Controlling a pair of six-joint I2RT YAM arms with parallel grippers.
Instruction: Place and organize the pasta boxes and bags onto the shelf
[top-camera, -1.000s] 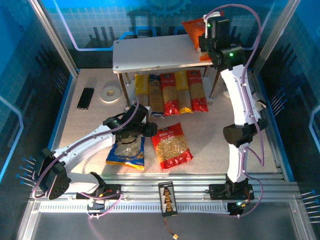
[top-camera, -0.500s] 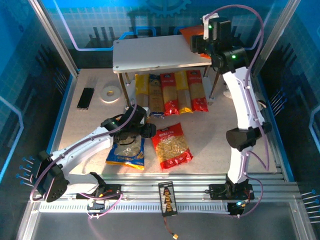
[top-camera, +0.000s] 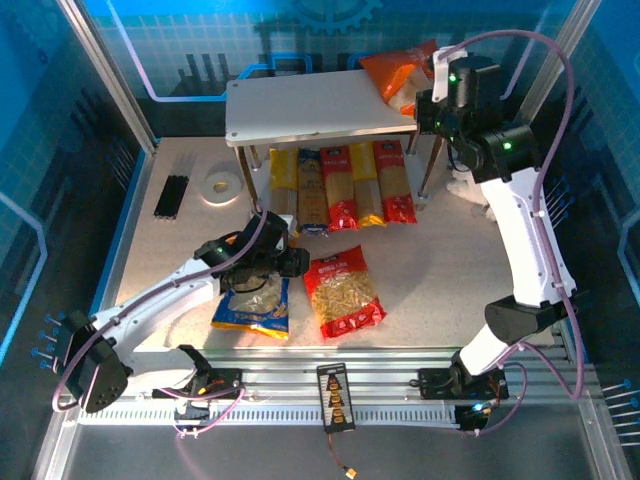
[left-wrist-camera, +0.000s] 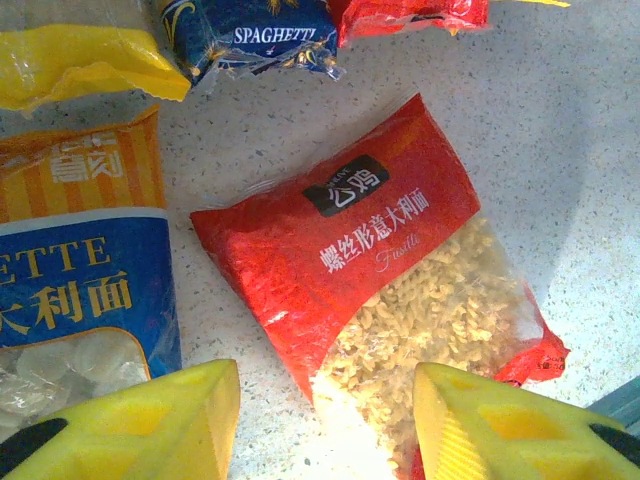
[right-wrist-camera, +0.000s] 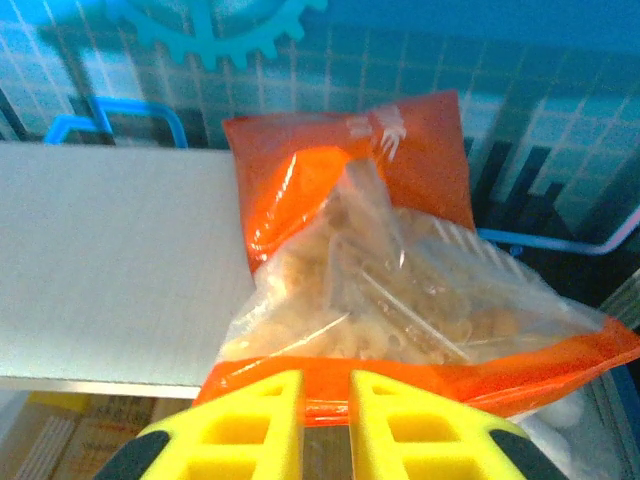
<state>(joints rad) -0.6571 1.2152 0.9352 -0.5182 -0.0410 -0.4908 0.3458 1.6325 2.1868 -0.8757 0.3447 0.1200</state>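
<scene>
Plainly the orange bag (right-wrist-camera: 350, 260) is a soft, light thing. Its film is thin and crinkly with loose short pasta inside, so it will likely sag wherever it is unsupported, and the film looks slick. It lies at the far right corner of the shelf's (right-wrist-camera: 100, 260) top board, its near right part hanging past the board's edge. The flat crimped seam at either end looks the best place to take it, or a pinch on a bunched fold of film. Squeezing the filled middle risks cracking pasta. The right fingers (right-wrist-camera: 250, 420) are drawn almost together right at its near seam, though I cannot tell whether they pinch it. Under the top board, the long packs (top-camera: 340, 185) lie side by side. Nearer, on the counter (top-camera: 430, 270), the red bag (left-wrist-camera: 370, 260) and the blue-yellow bag (left-wrist-camera: 70, 290) lie flat next to each other. The left fingers (left-wrist-camera: 150, 420) are spread apart above them, holding nothing.
</scene>
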